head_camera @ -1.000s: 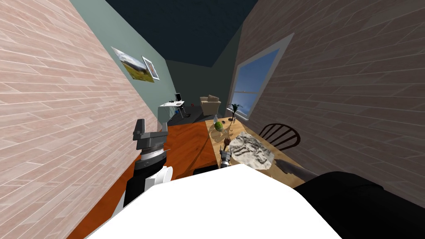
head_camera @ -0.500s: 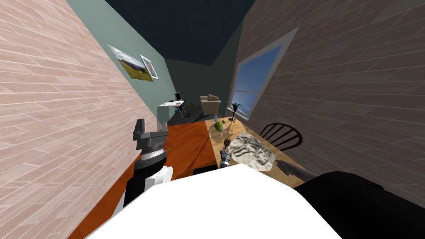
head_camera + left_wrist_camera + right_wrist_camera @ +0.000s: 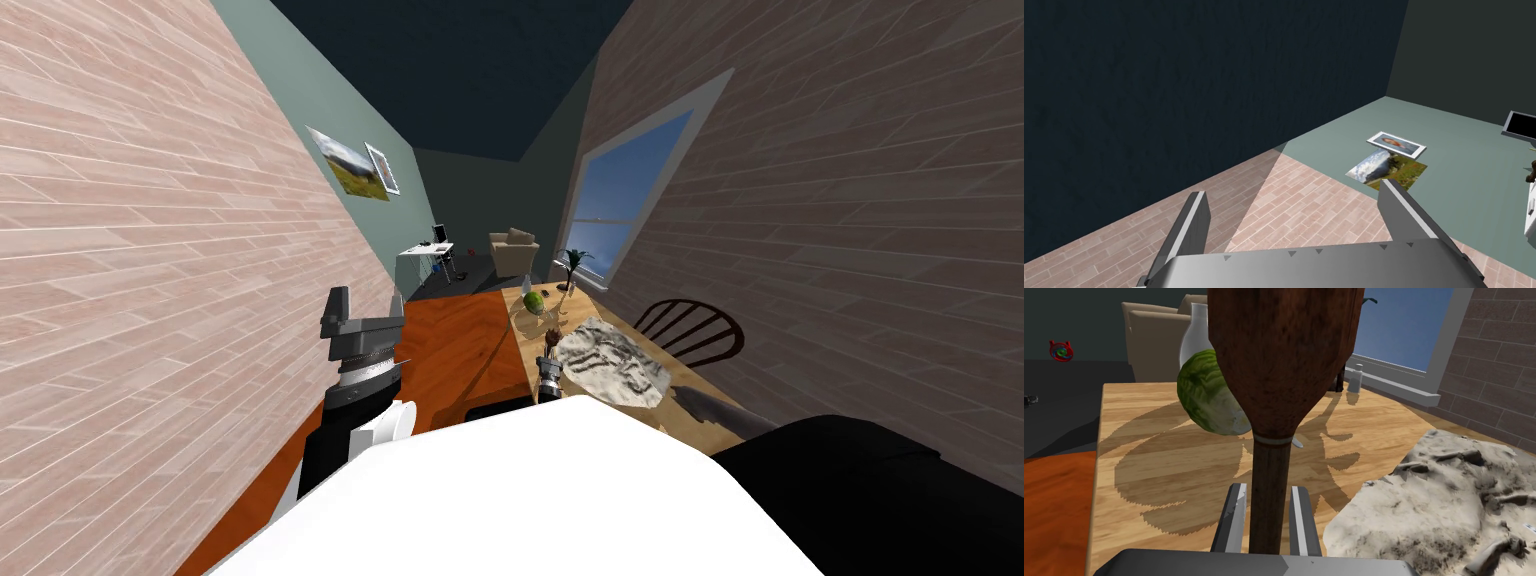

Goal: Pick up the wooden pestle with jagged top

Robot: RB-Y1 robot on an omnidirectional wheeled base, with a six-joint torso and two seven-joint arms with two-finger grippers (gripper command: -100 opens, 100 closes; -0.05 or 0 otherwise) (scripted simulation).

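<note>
Right pincer (image 3: pixel 1267 488) clamps the pestle (image 3: pixel 1279 363) by its shaft, top cut off.

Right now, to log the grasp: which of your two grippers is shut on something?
The right gripper, its fingers pressing the shaft of the dark brown wooden pestle; the left gripper stands open, empty.

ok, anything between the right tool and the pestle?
Nothing visible. The right tool is shut on the pestle, clamping its thin handle from both sides.
</note>
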